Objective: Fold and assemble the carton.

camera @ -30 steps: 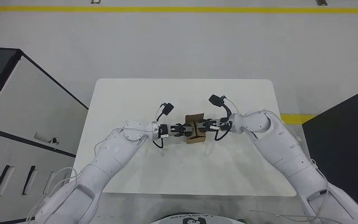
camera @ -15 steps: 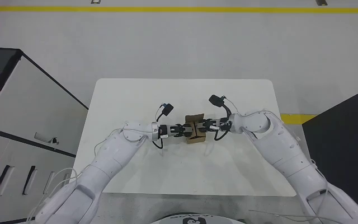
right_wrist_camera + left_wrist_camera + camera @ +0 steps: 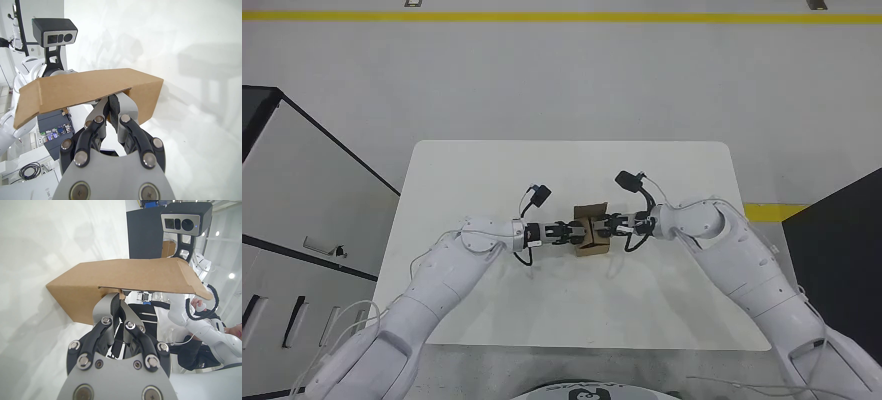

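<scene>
Little has changed for you since a second ago: the carton (image 3: 591, 231) sits where it did, near the middle of the bench (image 3: 672, 180), and both arms have stayed level with it, one on each side. The left claw (image 3: 567, 233) is still closed on a thin cardboard edge at its end of the carton. The right claw (image 3: 614, 229) is likewise pinched shut on the cardboard at the opposite end. The carton is only partly formed. One broad panel runs across above each claw's fingertips and ends in a loose flap that juts past the box body, so the pinch points sit tucked under that panel. Off the bench you have a grey cabinet (image 3: 292, 190) on the left, a dark unit (image 3: 842, 240) on the right, and a yellow floor line (image 3: 562, 16) beyond the far edge.
</scene>
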Tool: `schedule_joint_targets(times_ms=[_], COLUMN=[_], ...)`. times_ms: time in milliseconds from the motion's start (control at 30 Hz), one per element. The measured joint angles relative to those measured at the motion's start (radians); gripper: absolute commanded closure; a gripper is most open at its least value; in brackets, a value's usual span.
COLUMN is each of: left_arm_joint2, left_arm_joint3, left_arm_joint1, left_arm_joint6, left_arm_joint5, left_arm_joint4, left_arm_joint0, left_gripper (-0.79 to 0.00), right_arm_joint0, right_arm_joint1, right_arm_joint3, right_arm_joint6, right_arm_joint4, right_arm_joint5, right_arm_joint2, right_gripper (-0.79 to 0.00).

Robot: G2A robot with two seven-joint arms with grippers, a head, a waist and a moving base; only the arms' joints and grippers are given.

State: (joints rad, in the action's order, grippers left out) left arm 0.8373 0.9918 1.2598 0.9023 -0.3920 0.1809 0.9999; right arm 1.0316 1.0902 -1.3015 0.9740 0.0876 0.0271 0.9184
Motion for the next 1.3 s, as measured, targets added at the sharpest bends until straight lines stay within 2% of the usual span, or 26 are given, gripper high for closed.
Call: schedule_joint_targets(times_ms=[233, 500, 733, 933, 1300], left_arm_joint2=[0.009, 0.008, 0.023, 0.024, 0.045], left_arm_joint3=[0.006, 0.009, 0.026, 0.031, 0.076], left_arm_joint1=[0.0, 0.0, -0.003, -0.006, -0.011], left_arm_joint6=[-0.001, -0.004, -0.002, 0.0, -0.003], left_arm_joint5=[-0.018, 0.002, -0.032, -0.009, -0.036], left_arm_joint4=[0.007, -0.012, 0.002, -0.019, -0.004], left_arm_joint0=[0.007, 0.008, 0.021, 0.025, 0.041], left_gripper=[0.0, 0.0, 0.0, 0.0, 0.0], right_arm_joint0=[0.004, 0.01, 0.021, 0.031, 0.051], right_arm_joint1=[-0.001, 0.0, -0.004, -0.005, -0.01], right_arm_joint3=[-0.016, -0.01, -0.036, -0.039, -0.075], right_arm_joint6=[-0.005, -0.006, -0.011, -0.007, -0.03], right_arm_joint4=[0.0, 0.007, 0.006, 0.014, 0.027], right_arm_joint5=[0.003, -0.004, -0.001, -0.009, -0.027], right_arm_joint2=[0.011, 0.008, 0.025, 0.027, 0.047], right_gripper=[0.0, 0.0, 0.0, 0.0, 0.0])
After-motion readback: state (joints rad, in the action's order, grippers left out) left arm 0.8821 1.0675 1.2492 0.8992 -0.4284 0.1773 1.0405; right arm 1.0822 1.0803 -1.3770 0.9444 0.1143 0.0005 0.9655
